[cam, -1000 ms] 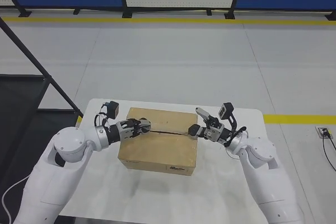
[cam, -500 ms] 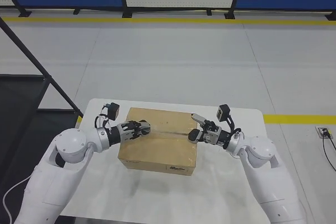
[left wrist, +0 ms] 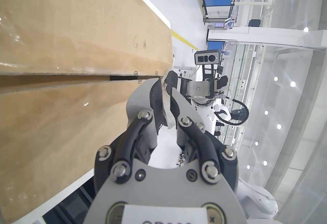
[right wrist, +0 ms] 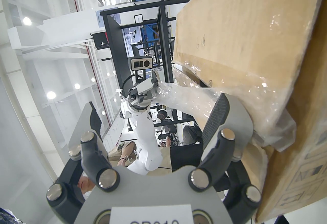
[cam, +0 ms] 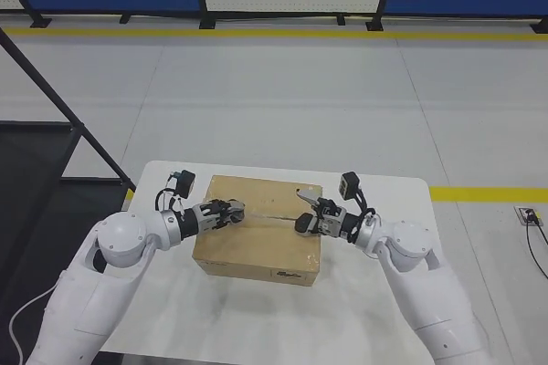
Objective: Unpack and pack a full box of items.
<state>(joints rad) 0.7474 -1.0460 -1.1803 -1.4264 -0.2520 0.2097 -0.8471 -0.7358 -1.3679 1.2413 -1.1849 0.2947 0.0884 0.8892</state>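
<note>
Left gripper (left wrist: pixel 166 89) pinches what seems tape (right wrist: pixel 184 98) above box (cam: pixel 256 245); right gripper (cam: pixel 303 211) spread.

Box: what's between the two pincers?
Clear tape stretches from the left pincer toward the right pincer, alongside the box, in the right wrist view.

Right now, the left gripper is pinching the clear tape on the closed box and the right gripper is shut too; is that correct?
Not quite: the right gripper is open, as the right wrist view shows. The left gripper does pinch the clear tape on the closed box.
</note>
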